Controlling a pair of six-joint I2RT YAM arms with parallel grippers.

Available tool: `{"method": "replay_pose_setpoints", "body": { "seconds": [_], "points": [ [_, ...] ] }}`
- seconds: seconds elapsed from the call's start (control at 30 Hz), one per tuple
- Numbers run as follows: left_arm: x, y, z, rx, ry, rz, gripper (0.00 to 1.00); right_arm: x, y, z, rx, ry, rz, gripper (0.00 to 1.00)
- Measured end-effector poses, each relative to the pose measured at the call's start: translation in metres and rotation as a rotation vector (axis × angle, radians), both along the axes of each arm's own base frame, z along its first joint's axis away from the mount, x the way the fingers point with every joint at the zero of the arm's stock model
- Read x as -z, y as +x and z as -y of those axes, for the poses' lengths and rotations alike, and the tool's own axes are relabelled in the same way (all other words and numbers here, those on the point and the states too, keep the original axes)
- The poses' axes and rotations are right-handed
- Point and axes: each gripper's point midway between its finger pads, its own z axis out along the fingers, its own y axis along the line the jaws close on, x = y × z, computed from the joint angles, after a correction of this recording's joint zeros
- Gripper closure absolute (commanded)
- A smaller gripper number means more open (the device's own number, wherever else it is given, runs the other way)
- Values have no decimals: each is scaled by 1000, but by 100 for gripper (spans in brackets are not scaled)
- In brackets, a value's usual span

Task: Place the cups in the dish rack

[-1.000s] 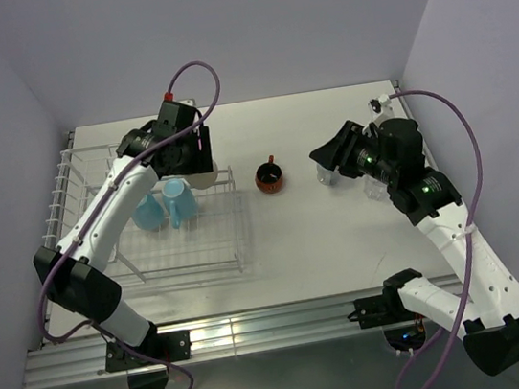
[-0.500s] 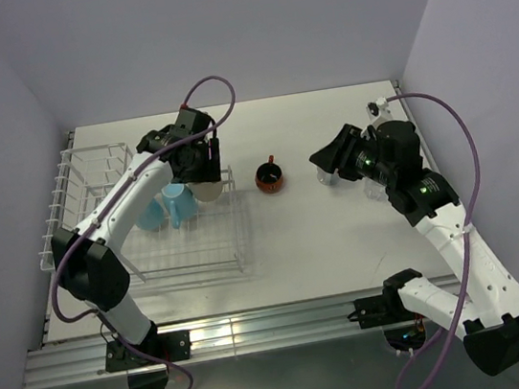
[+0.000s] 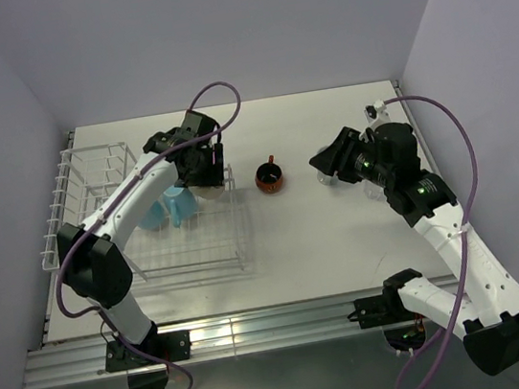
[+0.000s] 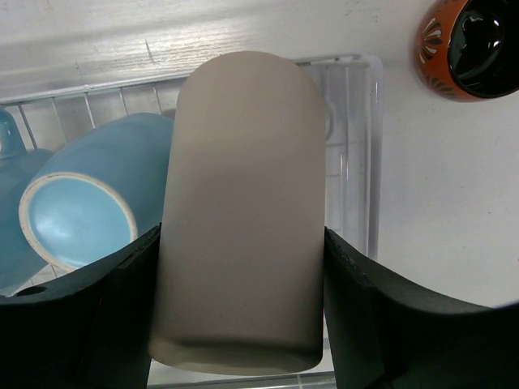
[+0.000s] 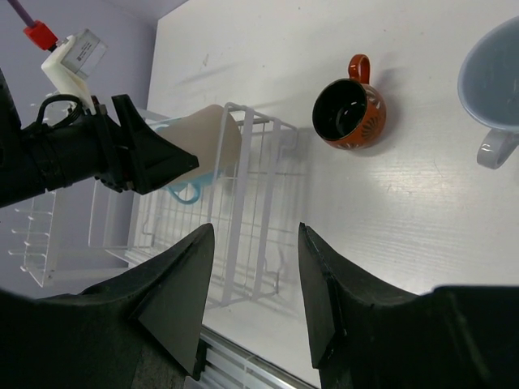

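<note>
Ceramic by the look, so stiff, slick, chippable: your left gripper [image 4: 242,251] clamps the cream mug [image 4: 243,154] across its body, mid-frame, over the dish rack [image 3: 200,253]; your right gripper [image 5: 251,300] hangs open, empty.

Overhead rear view plus two wrist views, all sharing the dish rack [image 3: 190,249].
</note>
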Motion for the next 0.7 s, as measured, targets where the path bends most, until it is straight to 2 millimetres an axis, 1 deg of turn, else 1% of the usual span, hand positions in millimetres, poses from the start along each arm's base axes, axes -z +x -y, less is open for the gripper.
{"method": "replay_pose_setpoints", "body": {
  "seconds": [0.3, 0.43, 0.7],
  "points": [
    [11, -4, 2, 8, 7, -33, 91, 2, 0, 0, 0, -1, -3, 47],
    [11, -4, 2, 11, 6, -36, 90, 6, 0, 0, 0, -3, -10, 47],
    [11, -5, 1, 19, 11, -38, 88, 6, 0, 0, 0, -3, -11, 47]
  ]
}}
